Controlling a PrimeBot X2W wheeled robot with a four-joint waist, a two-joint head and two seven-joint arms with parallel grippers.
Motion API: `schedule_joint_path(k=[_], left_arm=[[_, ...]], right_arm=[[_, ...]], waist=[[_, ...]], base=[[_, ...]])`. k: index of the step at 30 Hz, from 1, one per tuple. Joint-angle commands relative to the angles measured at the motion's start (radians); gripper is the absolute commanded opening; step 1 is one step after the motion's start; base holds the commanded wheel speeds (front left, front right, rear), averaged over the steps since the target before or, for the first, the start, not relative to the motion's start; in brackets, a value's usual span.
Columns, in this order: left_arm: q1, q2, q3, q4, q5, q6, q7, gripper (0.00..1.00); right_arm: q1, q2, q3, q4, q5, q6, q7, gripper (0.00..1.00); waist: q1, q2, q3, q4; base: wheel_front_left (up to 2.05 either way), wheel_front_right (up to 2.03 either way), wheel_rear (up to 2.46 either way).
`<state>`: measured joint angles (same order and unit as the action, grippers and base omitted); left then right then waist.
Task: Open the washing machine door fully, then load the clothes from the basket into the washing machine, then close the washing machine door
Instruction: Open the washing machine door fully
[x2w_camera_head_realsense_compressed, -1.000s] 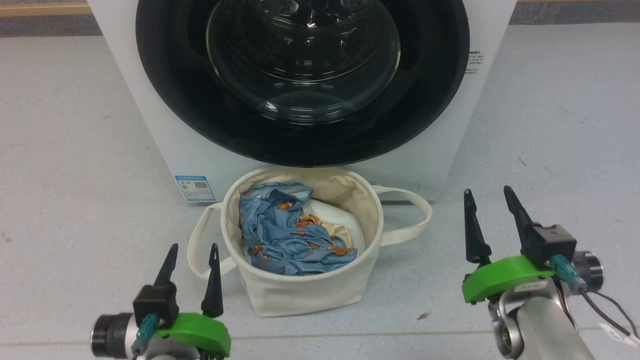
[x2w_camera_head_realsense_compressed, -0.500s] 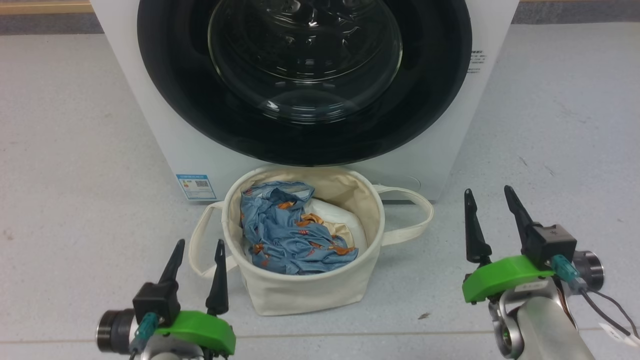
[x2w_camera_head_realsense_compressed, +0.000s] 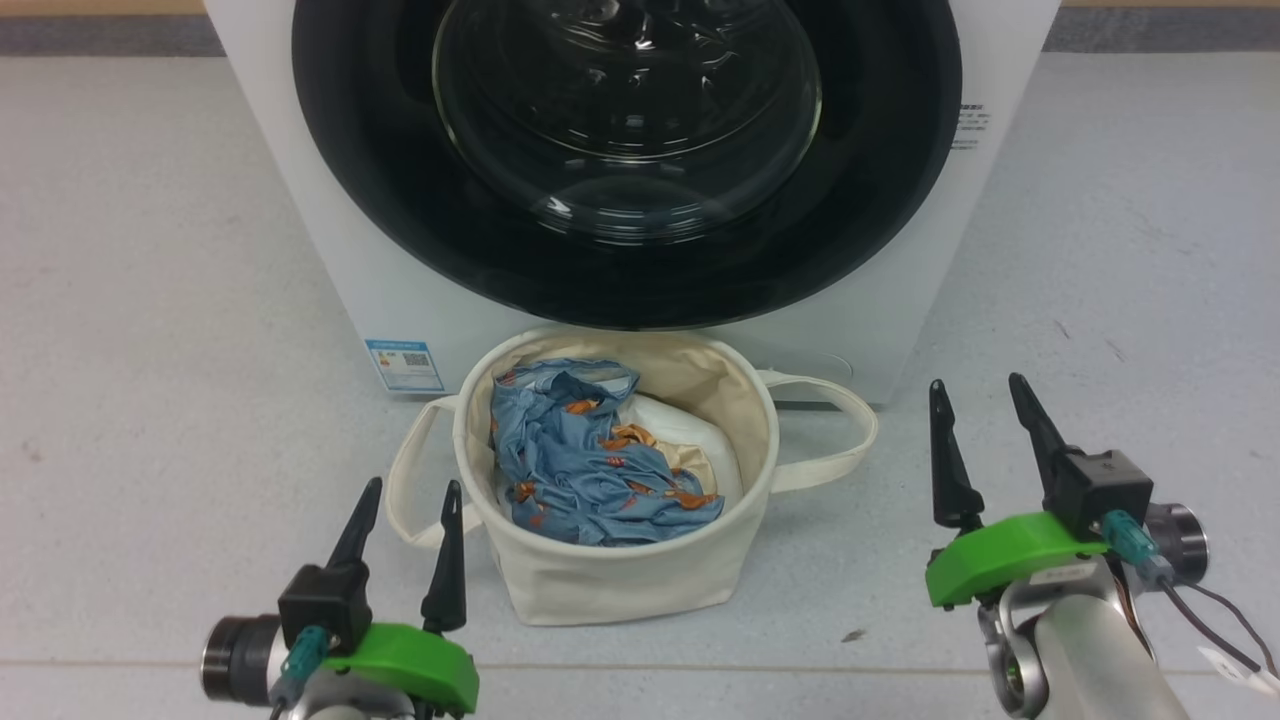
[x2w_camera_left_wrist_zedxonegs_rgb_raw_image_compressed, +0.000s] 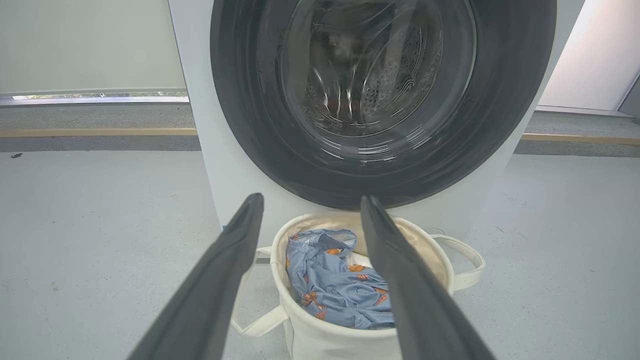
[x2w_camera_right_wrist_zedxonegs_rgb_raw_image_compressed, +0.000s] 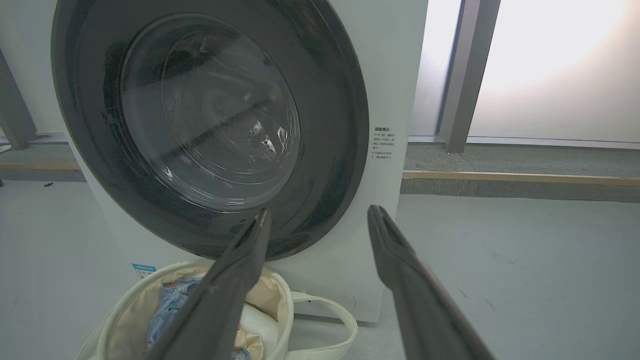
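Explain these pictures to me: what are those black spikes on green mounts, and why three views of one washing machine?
This is a two-armed robot on wheels. The picture showing both hands comes from a camera on its head, looking down: the left gripper and right gripper are its hands, each with two dark fingers, both open and holding nothing. The other two pictures come from cameras on its wrists, each looking along that hand's own fingers. On the floor stands a white washing machine with its round black door shut. Before it sits a cream basket holding the clothes, blue with orange prints on top.
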<state>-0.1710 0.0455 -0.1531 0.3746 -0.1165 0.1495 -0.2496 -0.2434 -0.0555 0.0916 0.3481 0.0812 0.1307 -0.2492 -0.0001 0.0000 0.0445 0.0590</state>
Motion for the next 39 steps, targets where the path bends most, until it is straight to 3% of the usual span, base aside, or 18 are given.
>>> schedule_joint_path(k=[1,24,39], left_arm=[[-0.039,0.005,0.027,-0.030,0.005,0.003,-0.012,1.00],[-0.041,0.005,0.026,-0.047,-0.017,0.003,-0.012,1.00],[-0.033,0.005,0.024,-0.051,-0.006,0.006,-0.012,1.00]], right_arm=[[-0.037,0.005,0.019,-0.023,0.005,0.000,-0.013,1.00],[-0.042,0.005,0.022,-0.023,0.003,0.000,-0.013,1.00],[-0.040,0.005,0.023,-0.025,0.008,0.000,-0.013,1.00]], waist=[[0.0001,0.0000,0.001,0.001],[0.0001,0.0000,0.005,0.009],[0.0001,0.0000,0.003,0.008]], base=[[0.95,1.01,-1.96],[1.02,1.07,-2.09],[0.30,0.30,-0.61]])
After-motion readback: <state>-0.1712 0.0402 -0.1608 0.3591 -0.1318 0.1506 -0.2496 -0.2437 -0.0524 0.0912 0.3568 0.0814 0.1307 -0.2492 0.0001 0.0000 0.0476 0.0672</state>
